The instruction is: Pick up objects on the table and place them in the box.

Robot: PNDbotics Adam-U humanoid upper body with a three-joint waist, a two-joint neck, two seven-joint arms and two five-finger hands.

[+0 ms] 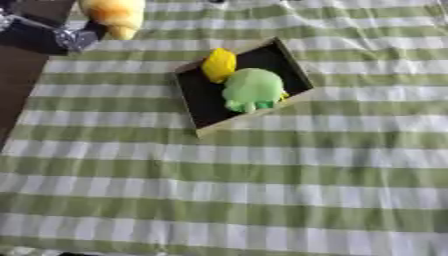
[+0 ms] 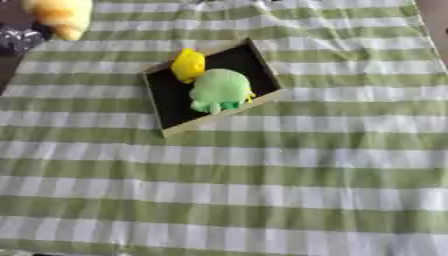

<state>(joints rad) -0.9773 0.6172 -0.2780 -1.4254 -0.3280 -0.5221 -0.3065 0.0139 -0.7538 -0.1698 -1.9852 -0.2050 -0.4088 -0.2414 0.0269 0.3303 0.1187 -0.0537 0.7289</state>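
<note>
At the upper left corner of both views, the left hand [image 1: 61, 32] shows dark and silver over the bare brown table edge [image 1: 17, 75], with a pale yellow soft object [image 1: 114, 15] against it. The object hangs above the cloth's left border; whether the fingers are curled round it or merely beside it, I cannot tell, as the hand is blurred and partly cut off by the frame. The right hand shows in neither view.

Rightward, a green-and-white striped cloth [image 1: 219, 190] covers nearly all of the surface. Its left edge runs slantwise down from the hand, leaving a dark wedge of table uncovered. All of the near half of the cloth lies open, as does the stretch to the right of the box; in the right eye view a sliver of brown table [image 2: 435, 20] shows past the cloth's far right edge.

Up the middle sits the box [image 1: 197, 107], a shallow tray with a light rim and black floor, turned askew to the stripes. Inside, a yellow object [image 1: 219, 64] lies at the far side, and a round green soft toy [image 1: 252, 89] lies just beside it, touching, towards the near rim. The box's near left part is bare black floor.
</note>
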